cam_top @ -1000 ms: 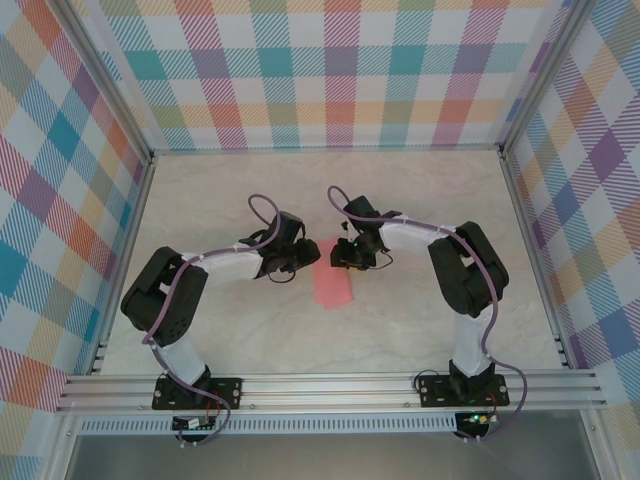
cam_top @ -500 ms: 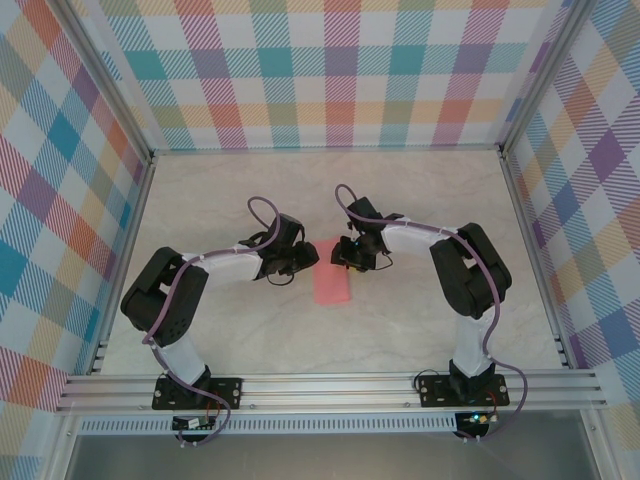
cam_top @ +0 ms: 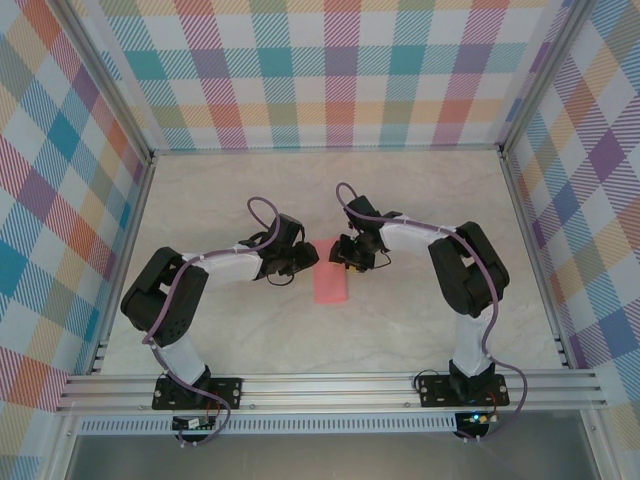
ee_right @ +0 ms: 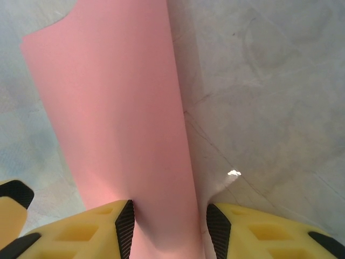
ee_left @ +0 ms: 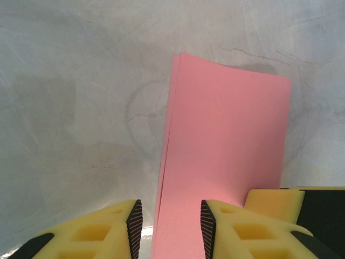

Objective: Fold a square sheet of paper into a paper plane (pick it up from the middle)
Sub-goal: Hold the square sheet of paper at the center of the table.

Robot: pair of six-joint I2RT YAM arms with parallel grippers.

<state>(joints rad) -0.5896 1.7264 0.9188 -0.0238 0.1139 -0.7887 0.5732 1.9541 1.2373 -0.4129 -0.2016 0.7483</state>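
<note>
l gripper (cam_top: 308,258), r gripper (cam_top: 338,252) low astride paper (cam_top: 331,287)

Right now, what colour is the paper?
Salmon pink; the paper shows best in the left wrist view.

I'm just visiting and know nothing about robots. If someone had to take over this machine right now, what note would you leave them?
Left hand: open, with the paper running between its fingers.
Right hand: open, with the same paper between its fingers from the opposite side.
Paper: the square sheet of paper is on the table between the two hands, now a narrow strip.
Done: one fold in half; two layers show along one long edge in the left wrist view.
Left: the pointed nose and the wing folds. There is no plane shape yet.
</note>
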